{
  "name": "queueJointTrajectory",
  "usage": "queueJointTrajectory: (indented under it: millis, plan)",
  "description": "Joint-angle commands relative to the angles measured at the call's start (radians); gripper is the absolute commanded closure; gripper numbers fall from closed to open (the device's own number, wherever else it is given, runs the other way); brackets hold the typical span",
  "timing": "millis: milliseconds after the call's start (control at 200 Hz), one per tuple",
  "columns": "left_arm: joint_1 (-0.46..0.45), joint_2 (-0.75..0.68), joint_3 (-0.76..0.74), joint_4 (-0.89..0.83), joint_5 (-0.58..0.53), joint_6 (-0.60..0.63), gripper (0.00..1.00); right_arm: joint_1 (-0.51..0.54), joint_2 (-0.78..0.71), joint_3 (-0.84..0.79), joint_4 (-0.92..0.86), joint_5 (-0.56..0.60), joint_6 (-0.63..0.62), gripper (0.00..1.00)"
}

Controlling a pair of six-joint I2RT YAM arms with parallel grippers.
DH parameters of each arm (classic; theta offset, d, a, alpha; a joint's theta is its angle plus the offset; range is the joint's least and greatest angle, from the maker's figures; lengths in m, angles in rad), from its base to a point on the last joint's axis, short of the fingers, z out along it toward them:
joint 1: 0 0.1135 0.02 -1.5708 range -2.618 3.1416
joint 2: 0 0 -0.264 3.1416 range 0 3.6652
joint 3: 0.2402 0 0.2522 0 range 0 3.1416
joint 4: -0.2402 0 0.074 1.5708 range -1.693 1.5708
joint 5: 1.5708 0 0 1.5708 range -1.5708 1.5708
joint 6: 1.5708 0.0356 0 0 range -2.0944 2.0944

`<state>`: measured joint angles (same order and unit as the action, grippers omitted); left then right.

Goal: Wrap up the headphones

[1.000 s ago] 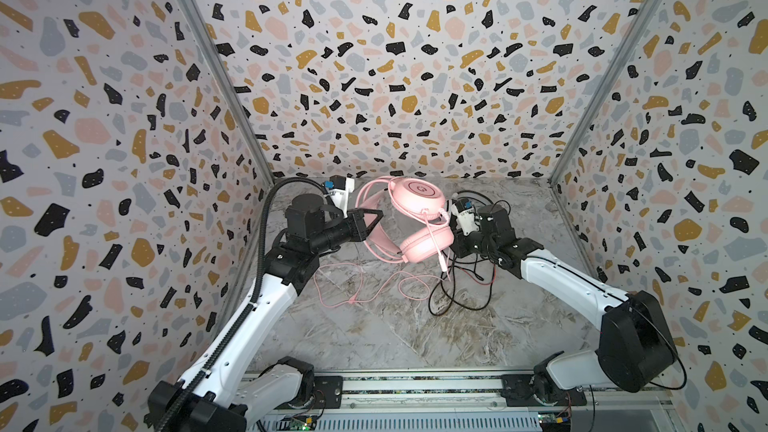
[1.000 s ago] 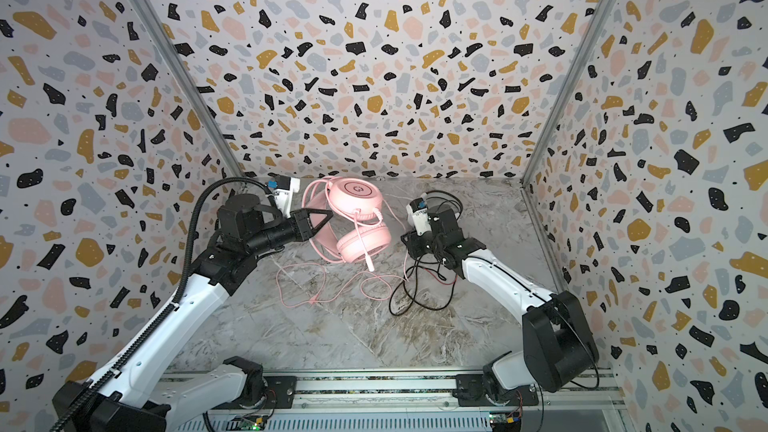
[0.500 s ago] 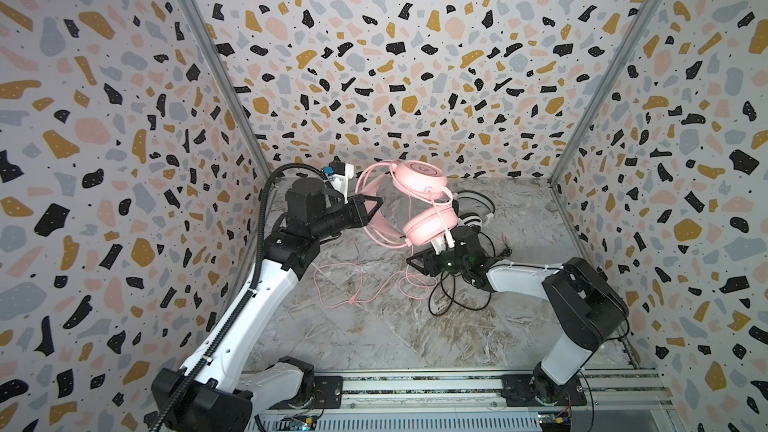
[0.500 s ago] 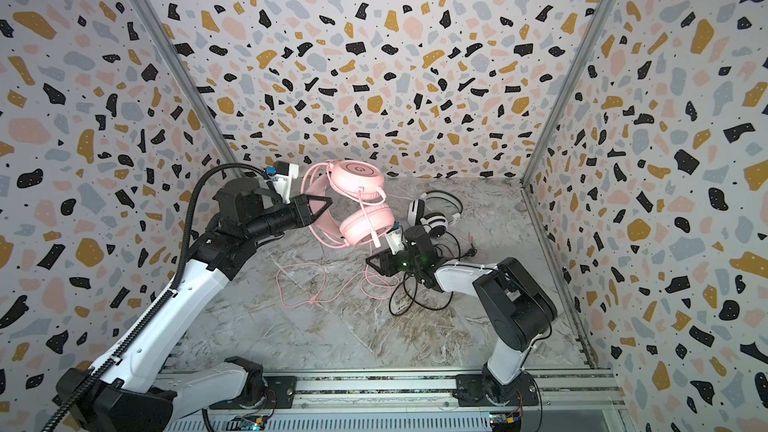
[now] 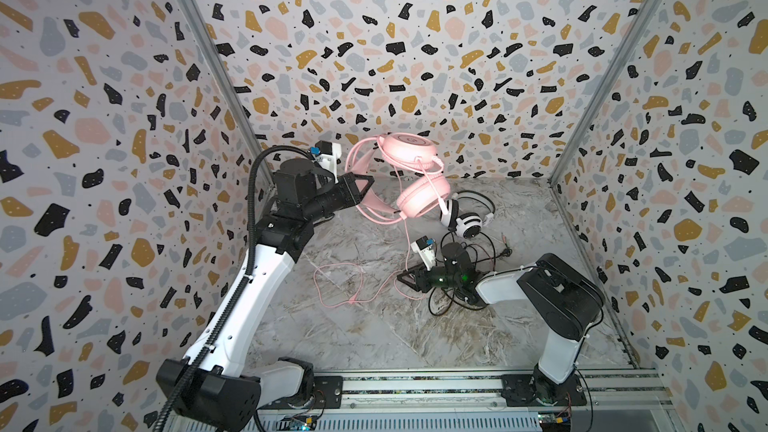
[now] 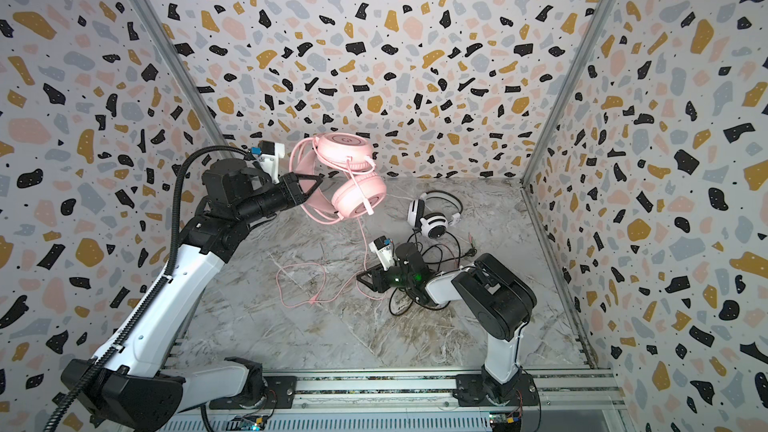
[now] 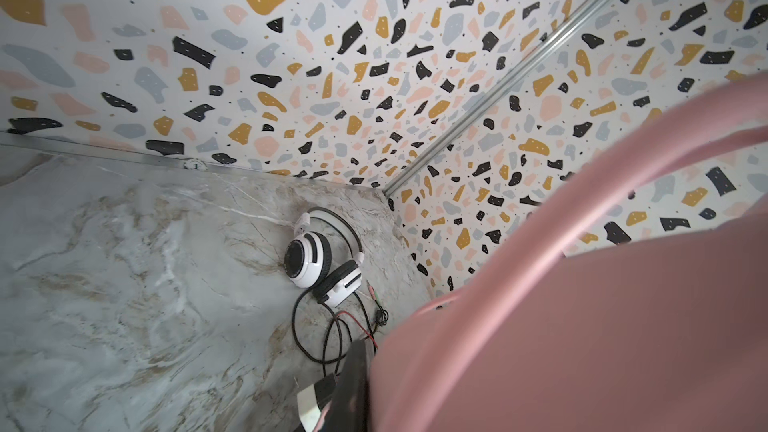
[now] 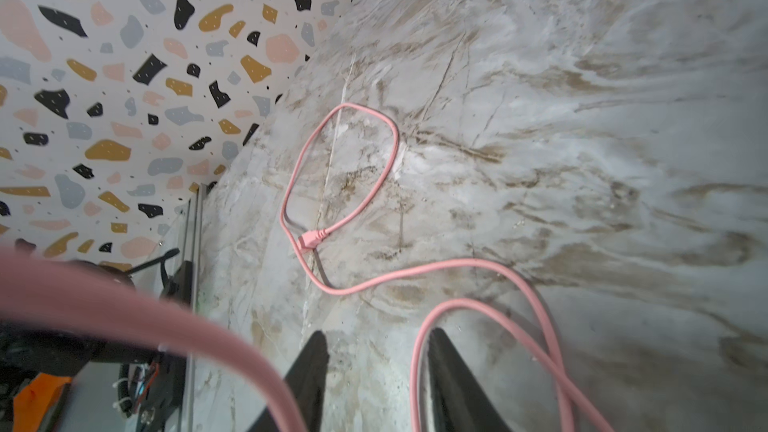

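The pink headphones point(image 5: 409, 151) look smooth plastic; the marble-patterned tabletop point(image 5: 374, 334) is smooth, faintly glossy.

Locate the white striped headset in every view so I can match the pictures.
Top view: the white striped headset lies on the table, right of centre, beside the pink headset.
Top view: same spot, further clear of the pink headset.
Left wrist view: near the middle, by the corner.
Right wrist view: not in it.
Shared landmark: the metal corner rail behind it.
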<state>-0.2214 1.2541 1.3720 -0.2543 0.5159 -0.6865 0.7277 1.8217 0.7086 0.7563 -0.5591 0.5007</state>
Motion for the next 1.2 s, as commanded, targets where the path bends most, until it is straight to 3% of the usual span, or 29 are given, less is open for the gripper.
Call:
queueJointTrajectory:
  millis: [0, 100, 245, 426, 631, 956, 1191]
  plan:
    - [0.051, -0.003, 0.030, 0.101, -0.002, -0.074, 1.00, 0.004, -0.062, -0.048, -0.009, 0.051, -0.015, 0.73]
    - [0.085, 0.006, -0.006, 0.135, -0.031, -0.116, 1.00, 0.006, -0.109, -0.102, -0.012, 0.102, -0.017, 0.88]
    - [0.097, 0.029, -0.048, 0.168, -0.065, -0.145, 1.00, 0.044, -0.181, -0.106, -0.159, 0.208, -0.050, 0.93]
    - [0.128, 0.041, -0.062, 0.115, -0.160, -0.107, 1.00, 0.144, -0.299, -0.096, -0.363, 0.382, -0.120, 0.97]
    - [0.192, 0.019, -0.091, 0.110, -0.206, -0.097, 1.00, 0.152, -0.455, -0.165, -0.456, 0.430, -0.121, 0.98]
    - [0.247, 0.044, -0.019, 0.059, -0.267, -0.040, 1.00, 0.168, -0.679, -0.208, -0.651, 0.511, -0.151, 0.99]
    - [0.249, 0.057, 0.005, 0.043, -0.405, -0.005, 1.00, 0.194, -0.784, -0.216, -0.734, 0.567, -0.147, 0.98]
